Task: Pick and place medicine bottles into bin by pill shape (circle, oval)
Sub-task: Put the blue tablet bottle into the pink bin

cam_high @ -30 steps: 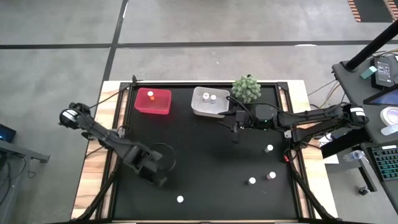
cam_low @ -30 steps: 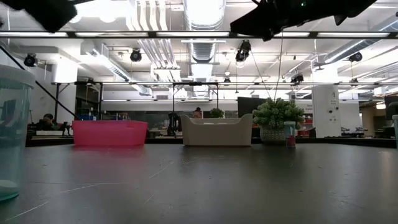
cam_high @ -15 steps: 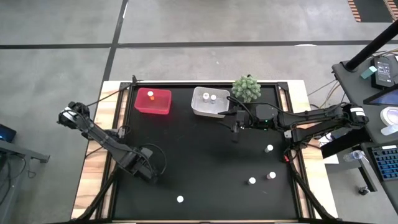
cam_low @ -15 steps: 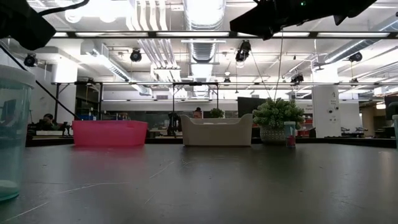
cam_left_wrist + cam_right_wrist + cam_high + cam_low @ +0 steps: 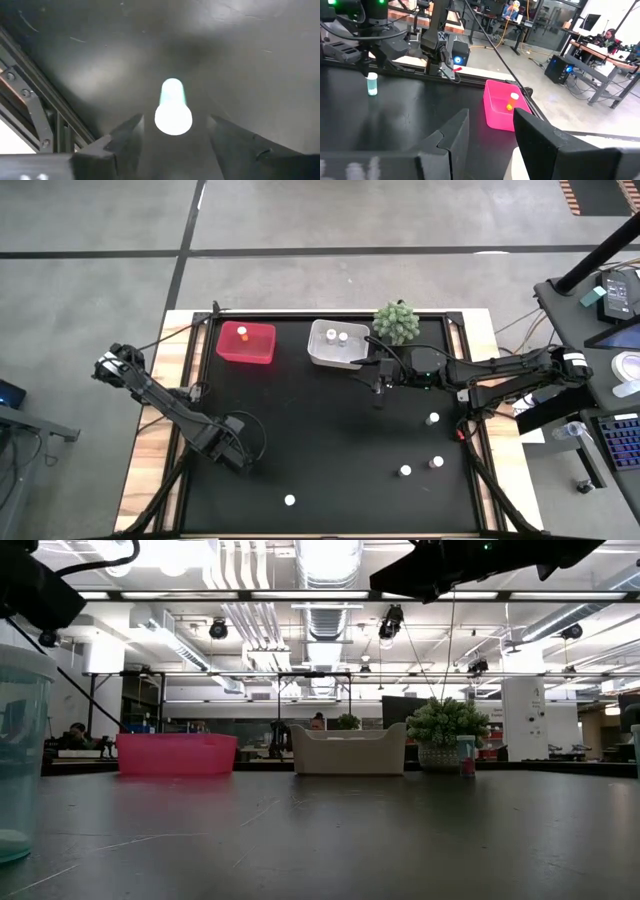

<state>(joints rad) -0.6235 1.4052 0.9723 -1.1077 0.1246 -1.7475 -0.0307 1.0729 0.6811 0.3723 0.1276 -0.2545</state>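
Observation:
A small bottle (image 5: 173,116) with a white cap and a teal body stands upright on the black table; it also shows in the right wrist view (image 5: 372,83). My left gripper (image 5: 175,131) points down over it, open, one finger on either side of the cap with a gap on both sides. In the high view the gripper (image 5: 235,454) hides the bottle. My right gripper (image 5: 378,383) hovers level and open beside the white bin (image 5: 338,358), nothing between its fingers (image 5: 455,135).
The pink bin (image 5: 262,350) holds a white-capped orange bottle; the white bin holds two white-capped bottles. Loose bottles stand at the near middle (image 5: 289,501) and near right (image 5: 405,471), (image 5: 437,462), (image 5: 433,418). A green plant (image 5: 396,322) stands at the far right.
My left gripper has moved toward the table's left edge and down, ending over the teal bottle. The bottle has stayed where it stood. My right arm has kept still.

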